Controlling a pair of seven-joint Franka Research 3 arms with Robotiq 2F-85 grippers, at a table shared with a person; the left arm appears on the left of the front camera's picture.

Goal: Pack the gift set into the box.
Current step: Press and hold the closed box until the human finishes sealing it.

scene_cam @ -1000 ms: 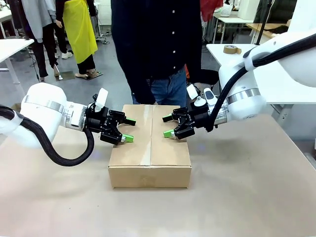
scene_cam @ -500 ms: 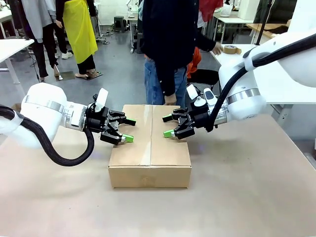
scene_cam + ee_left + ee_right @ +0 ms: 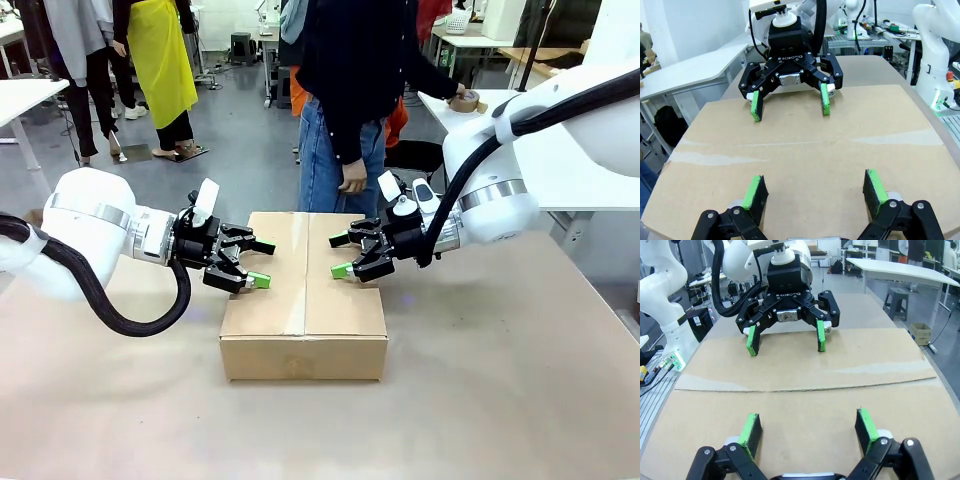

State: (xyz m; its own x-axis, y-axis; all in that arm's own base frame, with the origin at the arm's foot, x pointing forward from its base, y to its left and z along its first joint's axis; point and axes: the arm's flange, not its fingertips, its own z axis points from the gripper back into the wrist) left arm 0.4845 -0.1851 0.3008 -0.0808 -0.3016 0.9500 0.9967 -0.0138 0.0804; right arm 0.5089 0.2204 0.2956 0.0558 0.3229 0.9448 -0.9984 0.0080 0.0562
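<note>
Packing looks finished: we see the box (image 3: 304, 300) mid-table with flaps folded shut, our left gripper (image 3: 249, 262) and right gripper (image 3: 345, 254) spread, empty, poised above its top; sealing remains

White arms w/ silver joint rings, black ribbed cables, black gripper (image 3: 255, 263) bodies marked ROBOTIQ, green pads (image 3: 755, 105)

The brown cardboard box (image 3: 304, 295) lies flat mid-table, its top flaps folded shut.
</note>
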